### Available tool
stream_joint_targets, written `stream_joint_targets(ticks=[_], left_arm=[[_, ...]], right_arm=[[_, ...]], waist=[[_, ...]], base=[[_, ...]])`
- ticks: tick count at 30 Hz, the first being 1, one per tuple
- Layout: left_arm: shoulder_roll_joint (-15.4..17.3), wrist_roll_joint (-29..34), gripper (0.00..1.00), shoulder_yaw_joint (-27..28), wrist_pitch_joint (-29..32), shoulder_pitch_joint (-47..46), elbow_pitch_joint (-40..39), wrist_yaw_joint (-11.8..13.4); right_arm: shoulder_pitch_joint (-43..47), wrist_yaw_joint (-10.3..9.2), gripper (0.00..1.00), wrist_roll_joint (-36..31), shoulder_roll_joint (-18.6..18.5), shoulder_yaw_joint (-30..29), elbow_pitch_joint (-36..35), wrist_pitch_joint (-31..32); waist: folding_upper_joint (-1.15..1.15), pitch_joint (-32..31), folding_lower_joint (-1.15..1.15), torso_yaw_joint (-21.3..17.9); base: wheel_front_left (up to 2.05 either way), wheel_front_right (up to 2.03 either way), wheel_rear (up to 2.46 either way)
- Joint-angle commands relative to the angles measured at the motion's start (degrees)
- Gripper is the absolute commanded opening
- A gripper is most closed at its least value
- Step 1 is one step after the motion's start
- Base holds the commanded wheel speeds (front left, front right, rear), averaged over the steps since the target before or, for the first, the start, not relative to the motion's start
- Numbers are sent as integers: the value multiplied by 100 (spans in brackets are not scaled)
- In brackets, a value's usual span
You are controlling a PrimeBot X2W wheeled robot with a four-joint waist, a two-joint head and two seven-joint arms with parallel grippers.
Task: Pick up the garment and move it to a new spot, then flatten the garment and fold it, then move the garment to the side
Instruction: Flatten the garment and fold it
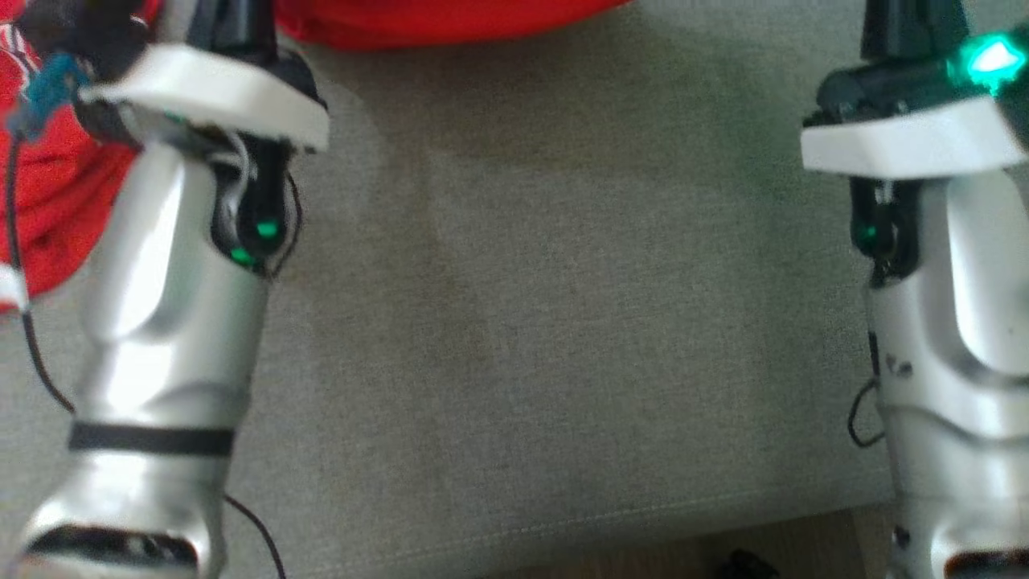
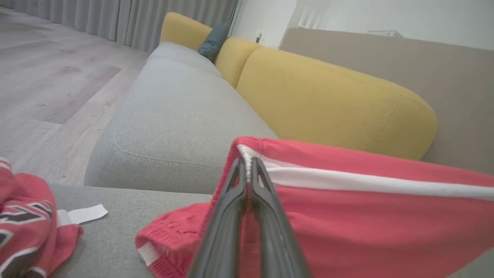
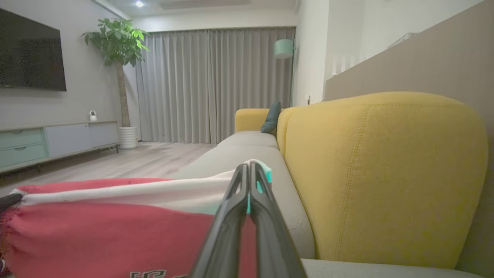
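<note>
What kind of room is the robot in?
Most likely a living room in a home. There is a sofa with grey seats and yellow back cushions, a television on the wall above a low cabinet, and a potted plant beside long grey curtains.

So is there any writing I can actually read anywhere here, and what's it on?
Nothing reads whole.
Black lettering on the held red garment: cut off at the bottom edge, unreadable.
Black-and-white lettering on the bundled red cloth: crumpled, unreadable.
White label beside that bundle: no text legible.
</note>
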Motion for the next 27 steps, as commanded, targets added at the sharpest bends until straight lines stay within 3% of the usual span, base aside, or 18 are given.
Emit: stream_joint_targets(ticks=[1, 7, 11, 16, 21, 27], left_arm=[[99, 129, 0, 306, -67, 6, -360, -42], [-294, 585, 0, 814, -68, 1257, -1324, -327], [-384, 757, 0, 880, -68, 2153, -1924, -428], [-410, 541, 0, 834, -68, 3308, -2695, -460], [-412, 147, 0, 524, -68, 4594, -3461, -193], [-413, -332, 0, 35, -69, 5030, -3294, 74]], right_arm=[[87, 37, 0, 31, 98, 3, -343, -28], [1035, 37, 0, 33, 99, -139, -1174, -29], [1858, 37, 0, -37, 99, -268, -1684, -29], [3029, 37, 0, -63, 99, -514, -2364, -29], [4170, 37, 0, -194, 99, -595, -2985, -29], [4420, 37, 0, -257, 99, -548, -2736, -29]], waist=[[0, -93, -1, 40], [0, -582, -1, 132], [0, -1020, -1, 166], [0, -1501, -1, 159], [0, -1830, -1, 104], [0, -1782, -1, 258]], base=[[0, 0, 0], [0, 0, 0], [0, 0, 0], [0, 0, 0], [0, 0, 0], [0, 0, 0]])
